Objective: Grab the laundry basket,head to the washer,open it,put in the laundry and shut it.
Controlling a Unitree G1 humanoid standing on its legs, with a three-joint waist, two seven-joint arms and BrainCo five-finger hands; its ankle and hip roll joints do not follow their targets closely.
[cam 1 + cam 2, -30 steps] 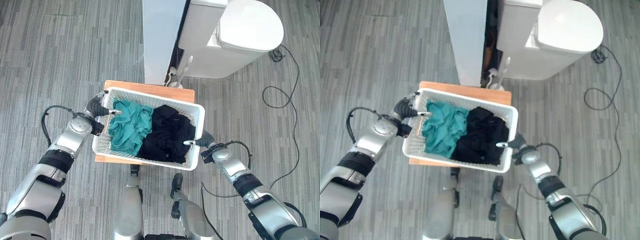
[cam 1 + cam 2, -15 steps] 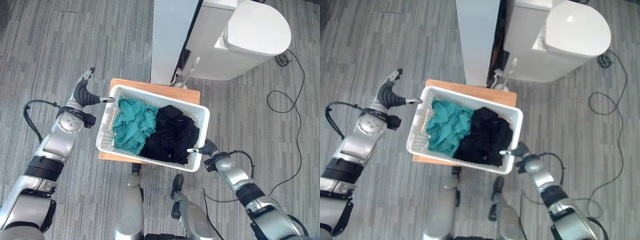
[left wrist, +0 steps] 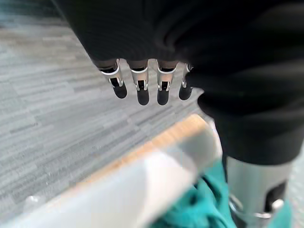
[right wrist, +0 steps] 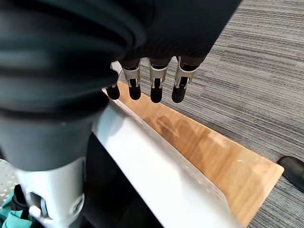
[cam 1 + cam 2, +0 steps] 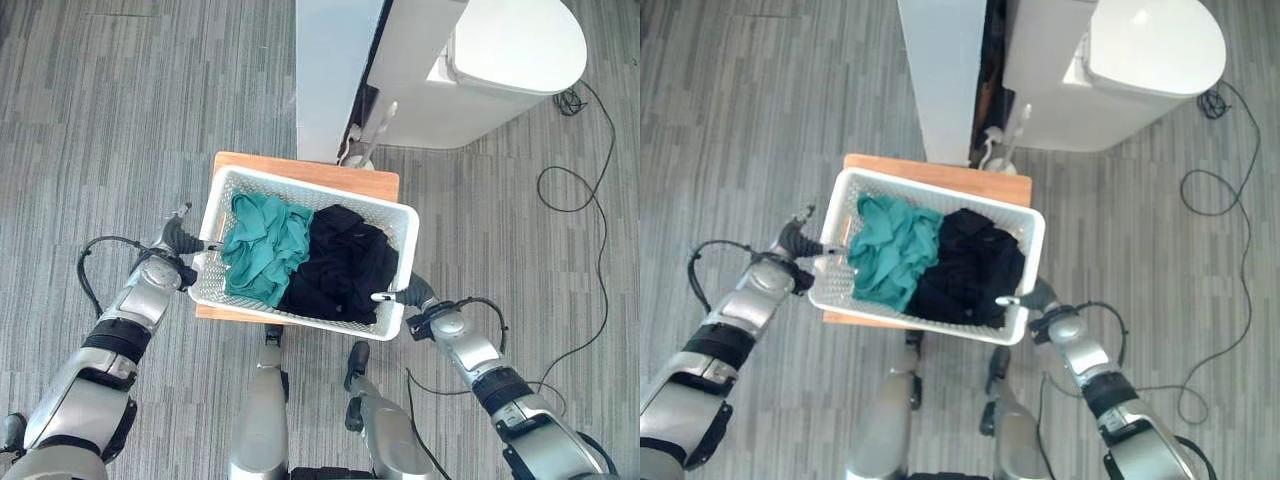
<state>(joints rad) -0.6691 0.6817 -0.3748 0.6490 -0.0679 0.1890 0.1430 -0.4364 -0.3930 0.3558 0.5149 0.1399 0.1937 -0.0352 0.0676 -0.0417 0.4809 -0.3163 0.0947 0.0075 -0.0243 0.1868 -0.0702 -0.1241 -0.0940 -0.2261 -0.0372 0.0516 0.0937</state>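
A white laundry basket sits on a small wooden table, holding teal clothes and black clothes. My left hand is at the basket's left rim, open. Its thumb reaches in over the teal cloth and its fingers hang outside, apart from the rim. My right hand is open at the near right corner. There its thumb lies inside over the black cloth and its fingers hang outside the rim.
A tall white panel and a rounded white appliance stand just beyond the table. A white handled tool leans in the gap between them. Grey striped floor surrounds the table on the left and right.
Half a second ago my left hand was off the basket, out to the left; it has come back to the left rim. The right hand stays at its corner. The camera has shifted.
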